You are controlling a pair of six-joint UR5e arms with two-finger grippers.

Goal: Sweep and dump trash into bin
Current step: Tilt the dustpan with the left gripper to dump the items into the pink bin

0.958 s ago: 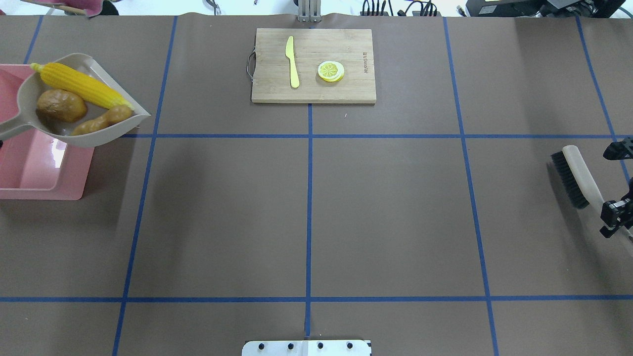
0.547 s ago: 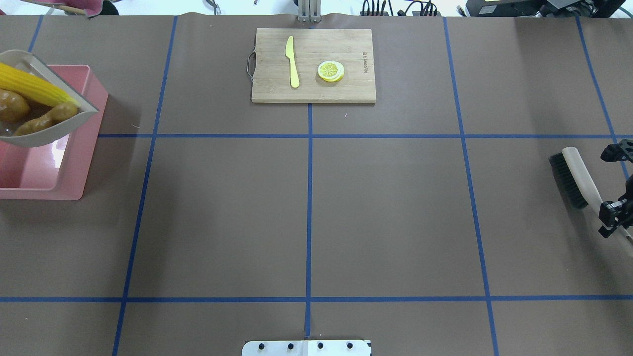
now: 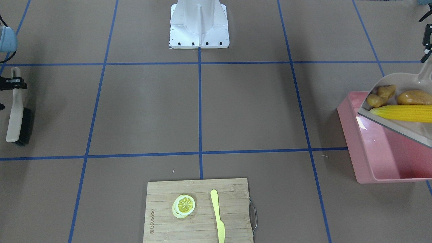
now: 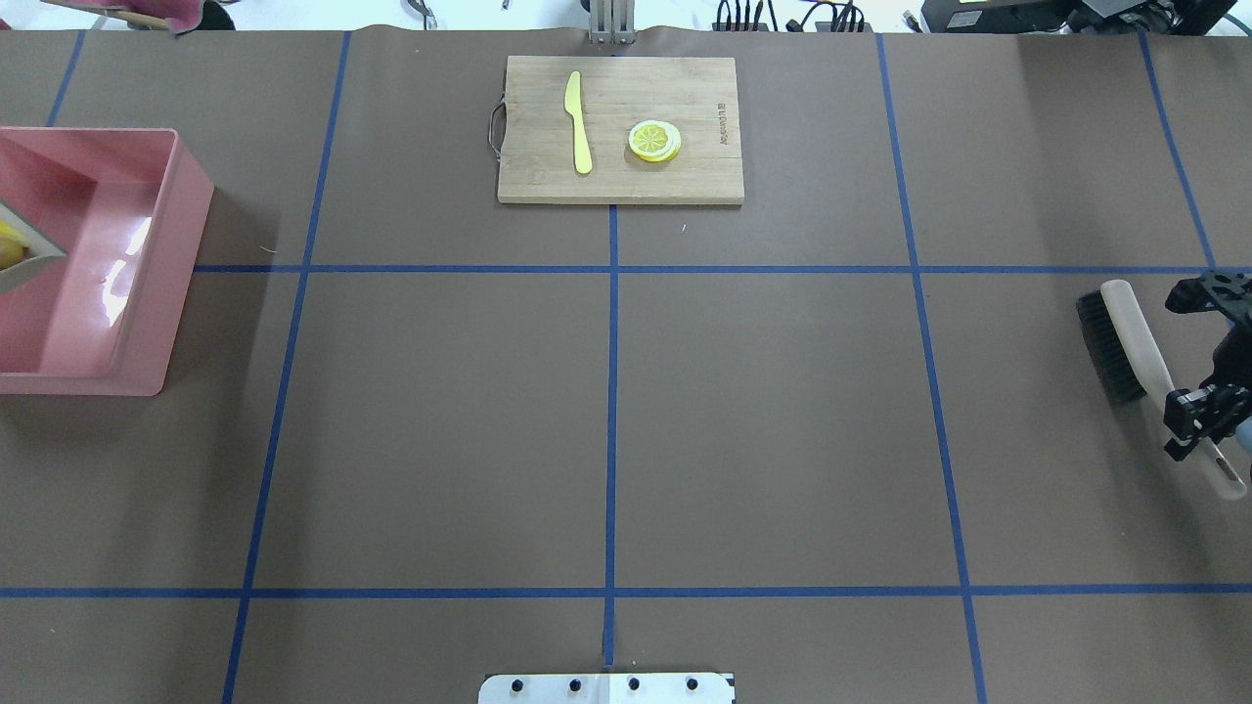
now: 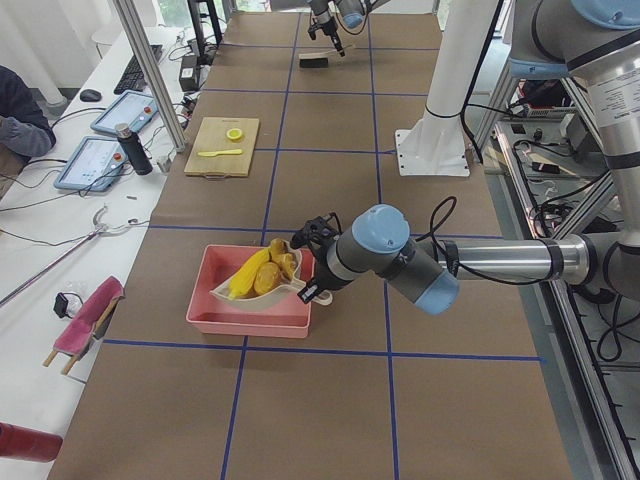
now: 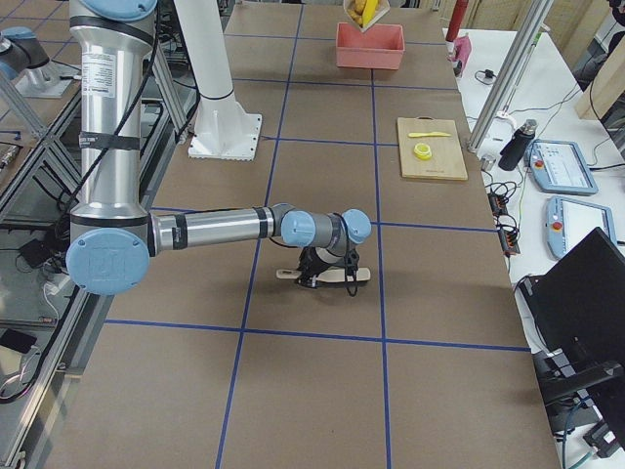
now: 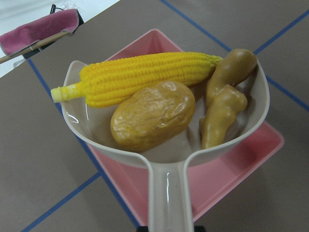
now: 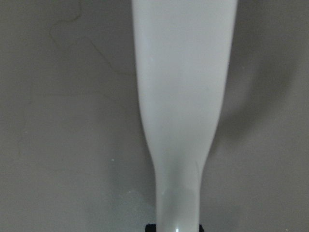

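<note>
Brown paper taped in blue squares covers your tabletop (image 4: 763, 430), with a wide stretch between the arms. At its right edge your right tool (image 4: 1195, 420) is clamped on the handle of a brush (image 4: 1115, 342). At its left edge your left tool (image 5: 310, 268) grips the beige dustpan (image 7: 169, 193) over the pink bin (image 4: 176, 264); the corn cob (image 7: 145, 77), potato (image 7: 152, 116) and ginger root (image 7: 222, 106) lie in its scoop. Farthest, by the far edge, the cutting board (image 4: 685, 88) carries a knife (image 4: 577, 122), a lemon slice (image 4: 653, 140) and a burnt-in brand too small to read.
</note>
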